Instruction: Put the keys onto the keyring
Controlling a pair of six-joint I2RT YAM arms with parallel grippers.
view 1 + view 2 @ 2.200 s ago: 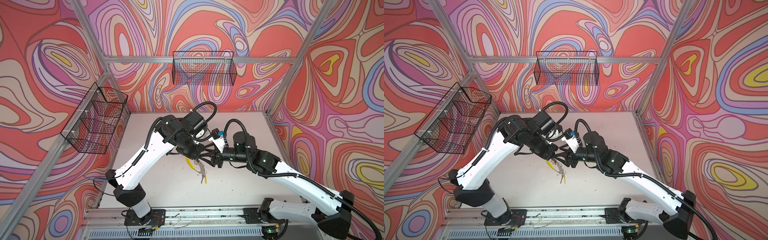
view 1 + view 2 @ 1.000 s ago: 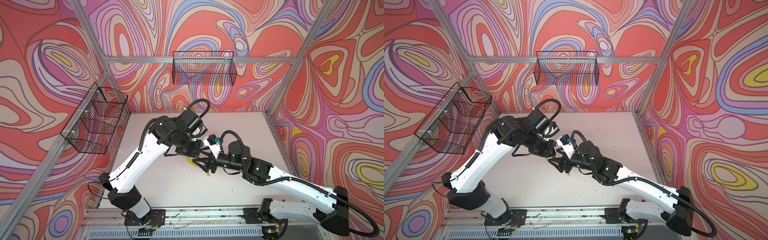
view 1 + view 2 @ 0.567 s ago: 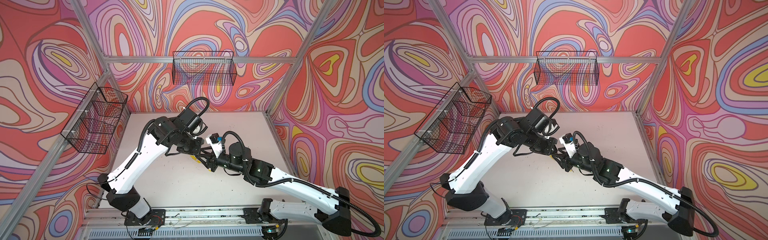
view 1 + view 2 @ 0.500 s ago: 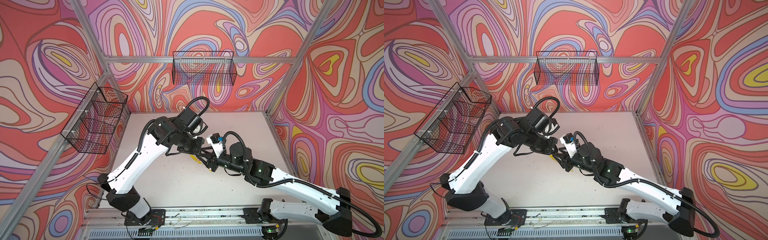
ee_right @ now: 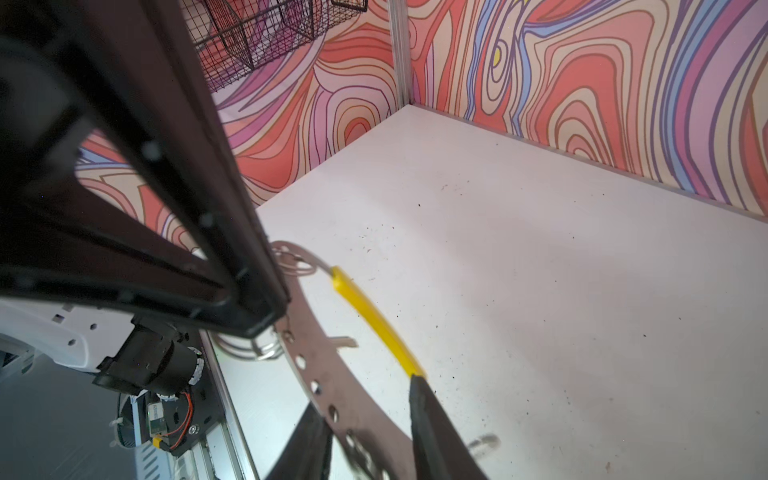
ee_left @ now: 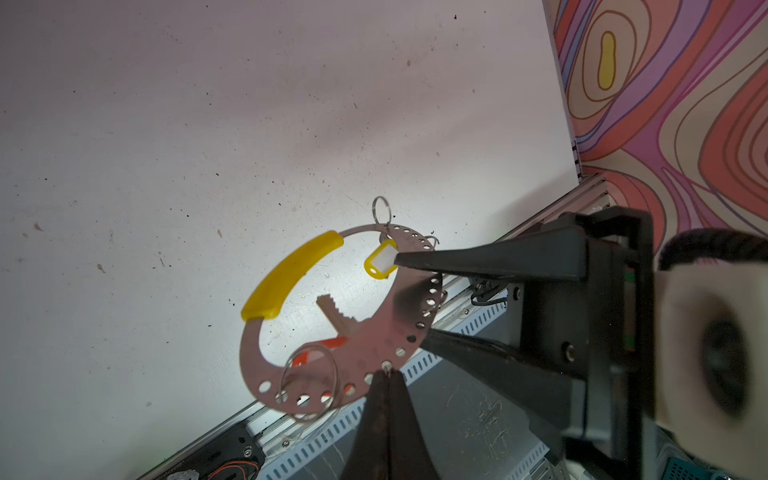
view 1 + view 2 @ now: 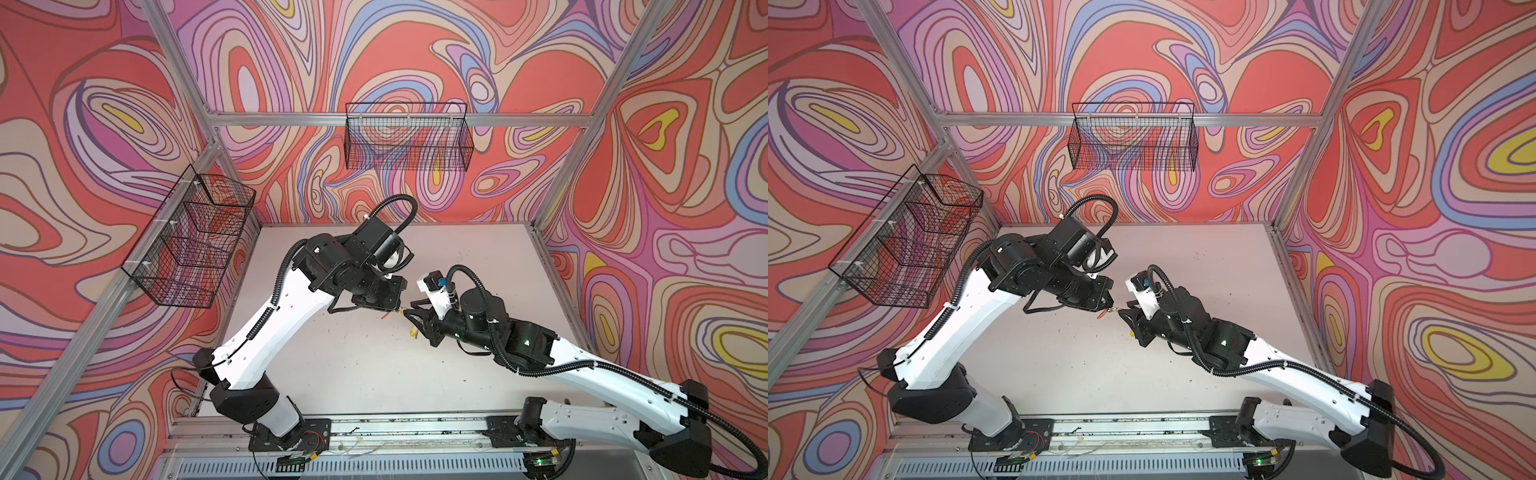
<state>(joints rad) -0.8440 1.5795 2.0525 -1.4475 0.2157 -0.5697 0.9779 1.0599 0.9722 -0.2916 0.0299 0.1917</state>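
Right gripper (image 6: 409, 297) has reached the keyring (image 6: 374, 349) above the speckled table (image 6: 208, 124).

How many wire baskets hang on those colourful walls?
2: a long black wire basket on the back wall, a compartmented black wire basket on the left wall.

The white-and-black left arm (image 7: 282, 320) and right arm (image 7: 582, 370) reach inward, grippers nose to nose: the left gripper (image 7: 399, 309) with black fingers (image 6: 384, 419) pinched together, the right gripper (image 7: 410, 318) with fingers (image 6: 498, 258) parted.
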